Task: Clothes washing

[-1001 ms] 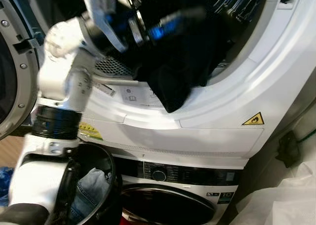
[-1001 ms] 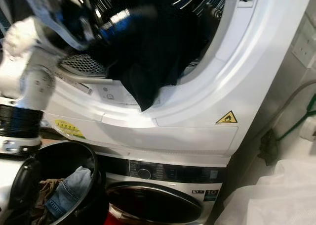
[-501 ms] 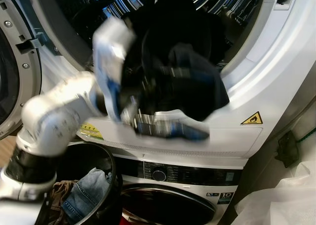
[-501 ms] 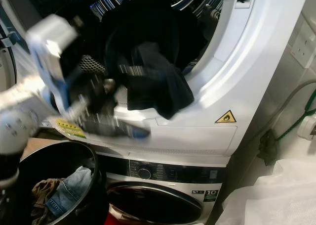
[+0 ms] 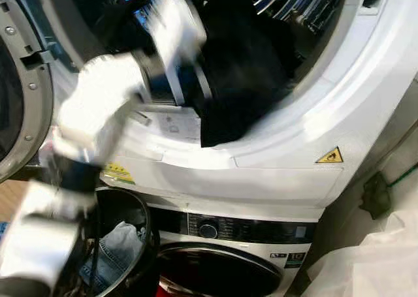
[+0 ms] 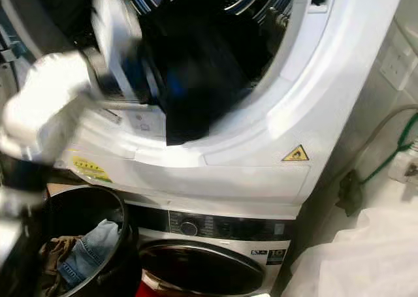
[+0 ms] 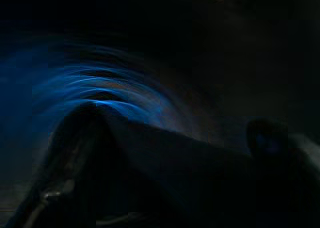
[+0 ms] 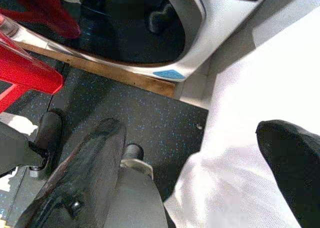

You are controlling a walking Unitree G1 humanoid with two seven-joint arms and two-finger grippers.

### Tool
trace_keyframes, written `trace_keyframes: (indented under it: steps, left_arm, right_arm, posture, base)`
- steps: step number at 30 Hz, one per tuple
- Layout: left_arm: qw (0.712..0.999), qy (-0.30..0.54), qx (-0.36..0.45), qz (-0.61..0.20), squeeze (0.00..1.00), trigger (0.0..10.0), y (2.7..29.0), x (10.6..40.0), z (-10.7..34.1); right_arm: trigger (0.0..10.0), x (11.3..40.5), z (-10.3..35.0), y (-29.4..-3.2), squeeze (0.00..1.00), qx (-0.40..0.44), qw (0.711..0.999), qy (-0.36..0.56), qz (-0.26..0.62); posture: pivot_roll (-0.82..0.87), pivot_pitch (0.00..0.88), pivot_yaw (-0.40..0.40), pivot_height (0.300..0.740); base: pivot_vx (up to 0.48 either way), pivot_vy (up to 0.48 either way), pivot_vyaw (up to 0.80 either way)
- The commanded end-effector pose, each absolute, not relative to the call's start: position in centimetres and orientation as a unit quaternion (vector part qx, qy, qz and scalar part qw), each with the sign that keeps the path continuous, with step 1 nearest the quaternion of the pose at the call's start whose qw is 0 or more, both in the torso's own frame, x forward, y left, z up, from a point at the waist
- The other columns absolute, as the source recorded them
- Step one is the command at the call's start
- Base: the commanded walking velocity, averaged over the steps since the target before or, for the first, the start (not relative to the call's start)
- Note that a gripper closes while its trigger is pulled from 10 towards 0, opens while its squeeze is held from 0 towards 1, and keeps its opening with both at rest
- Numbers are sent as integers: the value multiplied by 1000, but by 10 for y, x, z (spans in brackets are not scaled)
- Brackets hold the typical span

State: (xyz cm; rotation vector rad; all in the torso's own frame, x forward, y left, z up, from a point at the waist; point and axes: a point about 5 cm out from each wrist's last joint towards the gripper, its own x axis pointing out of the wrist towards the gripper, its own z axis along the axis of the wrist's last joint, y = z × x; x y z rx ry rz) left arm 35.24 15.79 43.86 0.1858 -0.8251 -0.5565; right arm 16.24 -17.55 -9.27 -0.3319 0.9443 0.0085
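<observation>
garment: a dark garment (image 5: pixel 232 75) hangs out of the drum mouth of the dryer (image 5: pixel 313 134), its lower end draped over the white rim.
left gripper: the left arm (image 5: pixel 104 108) reaches up into the drum opening, blurred; its wrist sits just left of the garment, touching or nearly so. the left wrist view is dark, with blue streaks and dark shapes; whether the fingers are apart or together cannot be told.
right gripper: the right gripper (image 8: pixel 200 173) hangs low over dark speckled floor (image 8: pixel 150 118), its two black fingers (image 8: pixel 85 173) spread apart and holding nothing, with white sheeting (image 8: pixel 250 128) between and beyond them.
basket: a black basket (image 6: pixel 78 212) stands at lower left beside the washer (image 5: pixel 241 251), with denim (image 6: pixel 85 254) and a brown piece inside.
change: half a second ago the garment bulged further out over the rim and the left arm was lower, across the dryer's front panel; now the arm is raised into the opening and the garment lies further in, with only a narrow tail over the rim.
writing: a yellow triangle flame sticker (image 5: pixel 329 156) sits on the dryer front; a yellow label (image 5: pixel 117 173) and printed panels below the opening are too blurred to read; the washer's control strip shows a knob (image 5: pixel 208 230), its text unreadable.
</observation>
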Motion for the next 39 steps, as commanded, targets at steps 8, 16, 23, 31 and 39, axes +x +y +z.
trace_keyframes:
  steps: [8, 16, 23, 31, 39]
  left_arm:
    - [837, -198, 222, -459, 0, 10000, 139, 354, 333]
    - [808, -184, 192, -526, 0, 10000, 120, 347, 305]
    - [792, -272, 146, -527, 0, 10000, 118, 328, 335]
    - [736, -262, 130, -611, 0, 10000, 105, 301, 352]
    - [790, -180, 206, -549, 0, 10000, 107, 311, 326]
  right_arm:
    - [10000, 154, -96, -172, 0, -156, 873, 462, 6]
    - [10000, 157, -95, -172, 0, -158, 876, 456, 13]
    - [10000, 165, -92, -168, 0, -152, 883, 444, 21]
    - [10000, 165, -92, -167, 0, -148, 884, 444, 19]
    - [10000, 161, -94, -169, 0, -147, 881, 450, 17]
  posture:
    - [110, 0, 72, 740]
    - [112, 0, 66, 740]
    - [126, 0, 58, 740]
    - [116, 0, 68, 740]
    - [123, 0, 73, 740]
  base:
    - [0, 0, 0]
    - [0, 0, 0]
    - [0, 0, 0]
    - [0, 0, 0]
    - [0, 0, 0]
